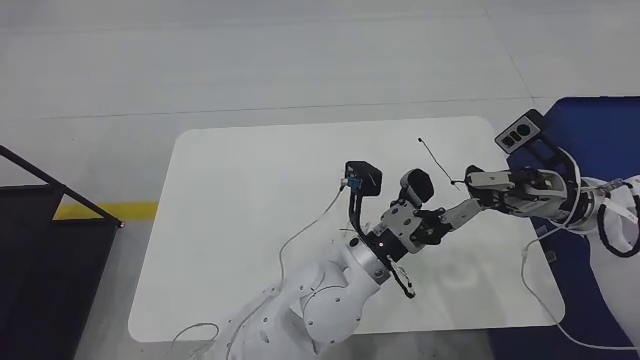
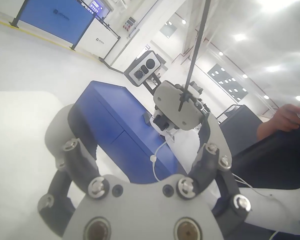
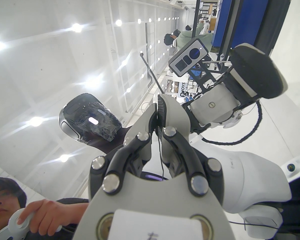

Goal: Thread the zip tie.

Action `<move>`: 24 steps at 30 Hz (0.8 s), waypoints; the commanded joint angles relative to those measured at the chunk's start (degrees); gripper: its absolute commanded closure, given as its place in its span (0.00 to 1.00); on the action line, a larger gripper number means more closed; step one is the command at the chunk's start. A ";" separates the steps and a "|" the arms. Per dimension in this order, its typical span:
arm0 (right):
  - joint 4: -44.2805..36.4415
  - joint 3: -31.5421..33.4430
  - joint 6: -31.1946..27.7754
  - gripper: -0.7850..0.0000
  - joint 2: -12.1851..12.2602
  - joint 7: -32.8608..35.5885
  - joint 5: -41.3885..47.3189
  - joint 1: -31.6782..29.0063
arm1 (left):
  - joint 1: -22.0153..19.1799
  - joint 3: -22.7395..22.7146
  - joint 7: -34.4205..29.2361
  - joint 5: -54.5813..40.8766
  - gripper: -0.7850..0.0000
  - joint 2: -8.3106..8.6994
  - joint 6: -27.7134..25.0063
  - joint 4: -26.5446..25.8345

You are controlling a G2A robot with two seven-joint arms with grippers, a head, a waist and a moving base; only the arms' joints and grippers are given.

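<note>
A thin black zip tie (image 1: 435, 160) is held up above the white table (image 1: 250, 220), right of centre. My right gripper (image 1: 468, 178) comes in from the table's right side and is shut on the tie's lower part. The right wrist view has the pads of the right gripper (image 3: 157, 99) pressed together, with the zip tie (image 3: 151, 73) sticking out past the tips. My left gripper (image 1: 432, 210) sits just in front of it, open and holding nothing. In the left wrist view, the left gripper (image 2: 135, 123) is spread wide, facing the right gripper (image 2: 183, 98) and the zip tie (image 2: 195, 56).
A blue cabinet (image 1: 600, 130) stands against the table's right edge, behind the right arm. A black frame (image 1: 40, 250) stands off the table's left side. White cables (image 1: 545, 290) trail over the table's near right part. The left half of the table is bare.
</note>
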 commanded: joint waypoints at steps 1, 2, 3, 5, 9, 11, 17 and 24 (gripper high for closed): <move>-0.01 0.00 0.00 1.00 0.00 0.01 0.00 0.00 | 0.30 -0.63 -0.33 0.36 0.05 -0.07 0.09 -0.23; -0.01 0.00 0.00 1.00 0.00 0.01 0.00 0.00 | 0.50 -0.97 -0.60 0.64 0.07 -0.08 0.08 -0.37; -0.01 0.00 0.00 1.00 0.00 0.01 0.00 0.00 | 0.74 -1.35 -1.04 0.84 0.10 -0.05 0.07 -0.55; -0.01 0.00 0.00 1.00 0.00 0.01 0.00 0.00 | 1.56 -2.32 -1.68 0.19 0.10 0.00 -0.14 -1.37; -0.01 0.00 0.00 1.00 0.00 0.01 0.00 0.00 | 3.11 -4.23 -3.42 0.12 0.15 0.26 -0.62 -2.83; -0.01 0.00 0.00 1.00 0.00 0.01 0.00 0.00 | 3.79 -4.91 -4.14 0.50 0.14 0.37 -1.10 -3.44; -0.01 0.00 0.00 1.00 0.00 0.01 0.00 0.00 | 5.60 -5.43 -5.51 1.50 0.15 0.39 -2.35 -3.95; -0.01 0.00 0.00 1.00 0.00 0.01 0.00 0.00 | 5.02 -5.23 -5.14 0.44 0.51 -0.43 -3.36 -3.09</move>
